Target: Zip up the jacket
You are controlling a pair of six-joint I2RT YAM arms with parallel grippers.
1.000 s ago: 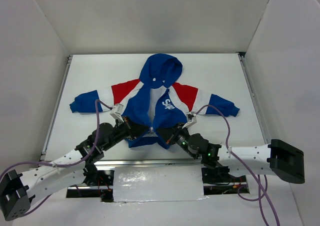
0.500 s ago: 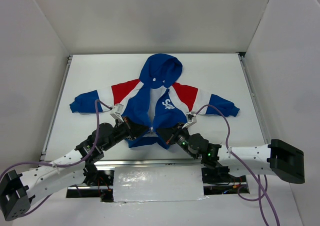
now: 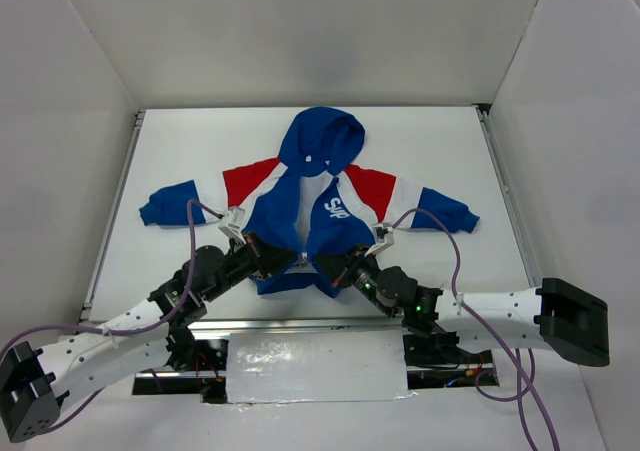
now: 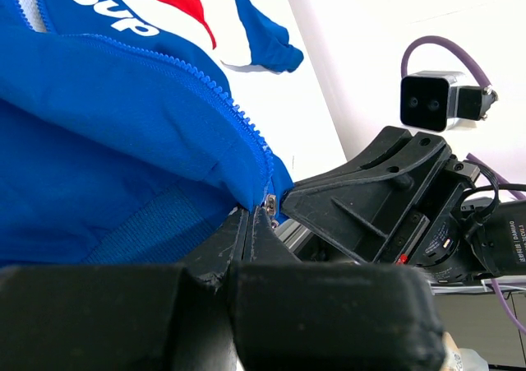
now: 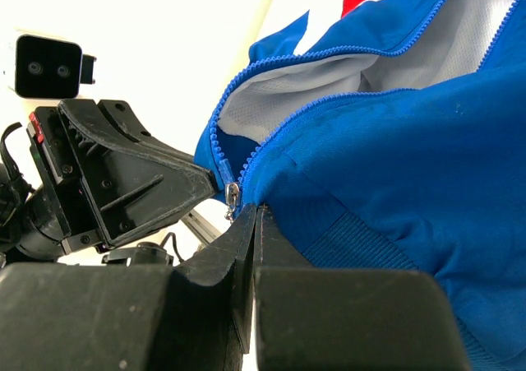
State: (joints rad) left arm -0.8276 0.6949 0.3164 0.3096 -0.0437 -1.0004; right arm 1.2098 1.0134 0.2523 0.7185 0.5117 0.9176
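Clearly spread flat on the bench [image 3: 450, 151], hood far from the arms, zip [image 5: 233, 194] open: the jacket [image 3: 285, 206]. Pinched at the bottom hem by left fingers [image 4: 232, 243], shut tight beside the zip end. Same for right fingers [image 5: 234, 248] on the other half. Maybe on the metal bit; hard to tell.

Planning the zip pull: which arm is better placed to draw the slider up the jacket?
Left, probably: the left jaws are shut at the slider at the jacket hem; the right jaws pinch the other panel's hem beside it, suited to anchoring.
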